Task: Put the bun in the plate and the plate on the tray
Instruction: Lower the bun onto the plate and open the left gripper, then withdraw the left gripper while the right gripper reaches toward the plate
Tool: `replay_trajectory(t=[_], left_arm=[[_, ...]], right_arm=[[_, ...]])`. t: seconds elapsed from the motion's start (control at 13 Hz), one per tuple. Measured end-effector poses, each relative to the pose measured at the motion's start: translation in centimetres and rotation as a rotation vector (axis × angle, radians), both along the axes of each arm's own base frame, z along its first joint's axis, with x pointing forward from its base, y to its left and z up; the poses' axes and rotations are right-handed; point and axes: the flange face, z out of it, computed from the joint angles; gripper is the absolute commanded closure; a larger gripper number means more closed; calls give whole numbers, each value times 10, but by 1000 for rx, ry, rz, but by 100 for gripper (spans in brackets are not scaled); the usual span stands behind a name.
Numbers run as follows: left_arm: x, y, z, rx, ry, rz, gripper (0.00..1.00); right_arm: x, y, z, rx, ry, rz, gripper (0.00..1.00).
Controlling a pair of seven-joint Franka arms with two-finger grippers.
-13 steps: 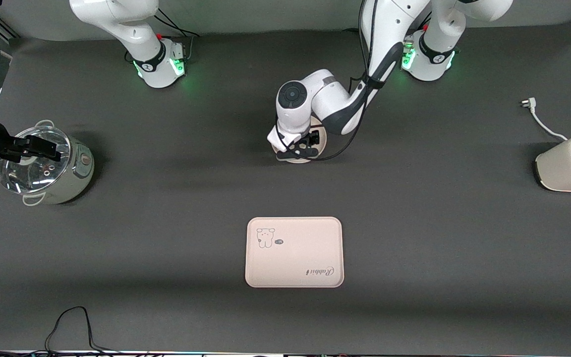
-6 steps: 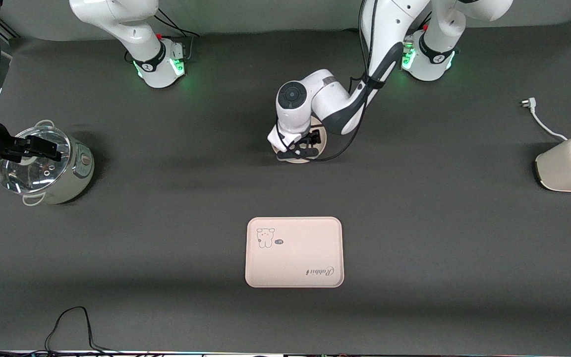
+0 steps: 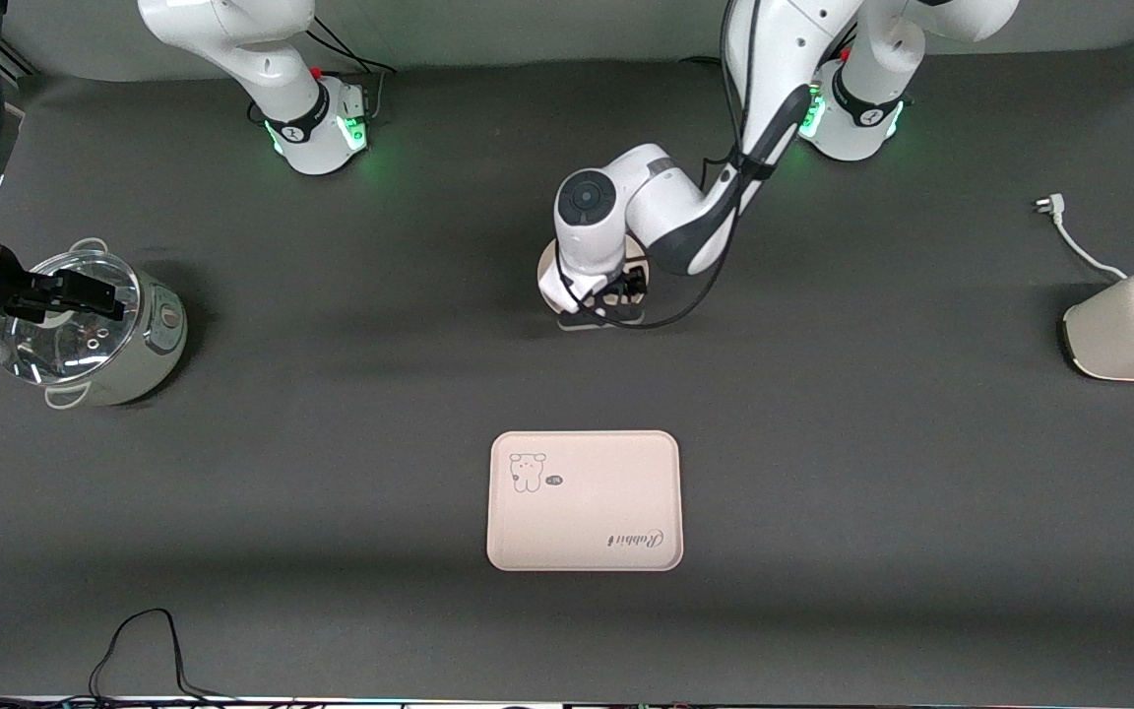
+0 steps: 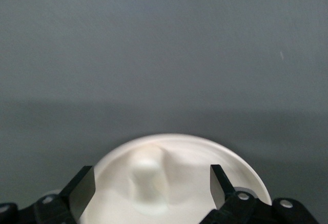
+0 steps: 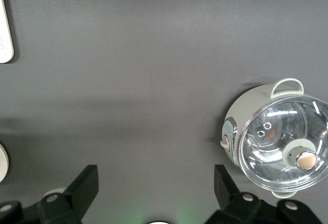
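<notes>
The round cream plate [image 3: 547, 268] lies mid-table, mostly hidden under my left hand. My left gripper [image 3: 608, 298] hangs open just above it. In the left wrist view the small white bun [image 4: 148, 180] lies in the plate [image 4: 233, 165], between my spread fingers [image 4: 82, 183] and touching neither; the left gripper [image 4: 151, 177] is empty. The rectangular tray [image 3: 584, 500] with its bear drawing and "Rabbit" lettering lies bare, nearer the front camera than the plate. My right gripper [image 3: 99, 295] waits open and empty, high over the pot; it also shows in the right wrist view [image 5: 156, 188].
A pale green pot with a glass lid [image 3: 99, 330] stands at the right arm's end and shows in the right wrist view [image 5: 279, 142]. A cream toaster [image 3: 1133, 325] with its white plug cord [image 3: 1069, 236] stands at the left arm's end. A black cable [image 3: 144, 650] lies near the front edge.
My left hand has shifted slightly toward its own base, so more of the plate's rim shows beside it. The right arm, tray and pot have not moved.
</notes>
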Motion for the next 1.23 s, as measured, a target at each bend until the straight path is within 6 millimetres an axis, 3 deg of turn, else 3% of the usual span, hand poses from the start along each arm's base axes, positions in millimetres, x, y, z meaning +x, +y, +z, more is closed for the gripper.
replay_trajectory(t=[0.15, 0.23, 0.31, 0.46, 0.62, 0.85, 1.0, 1.15, 1.23], left_arm=[[60, 52, 58, -12, -40, -72, 0], [95, 95, 96, -28, -76, -113, 0], [126, 151, 137, -34, -113, -139, 0], [158, 256, 205, -18, -156, -115, 0], [157, 320, 251, 16, -128, -87, 0], [152, 381, 293, 23, -35, -35, 0], [157, 438, 303, -32, -14, 7, 0], [158, 489, 301, -71, -2, 53, 0], [156, 501, 299, -77, 15, 67, 0]], right_arm=[[0, 3, -2, 1, 5, 5, 0], [-1, 12, -4, 2, 8, 15, 0], [-3, 32, -5, -1, 10, 12, 0], [-14, 97, -6, 6, 11, -21, 0], [-33, 177, -2, 12, -6, -43, 0], [-83, 305, -2, 5, -31, -49, 0], [-128, 379, -5, 6, -50, -46, 0], [-171, 433, -11, 8, -51, -24, 0], [-187, 450, -14, 20, -39, -10, 0]])
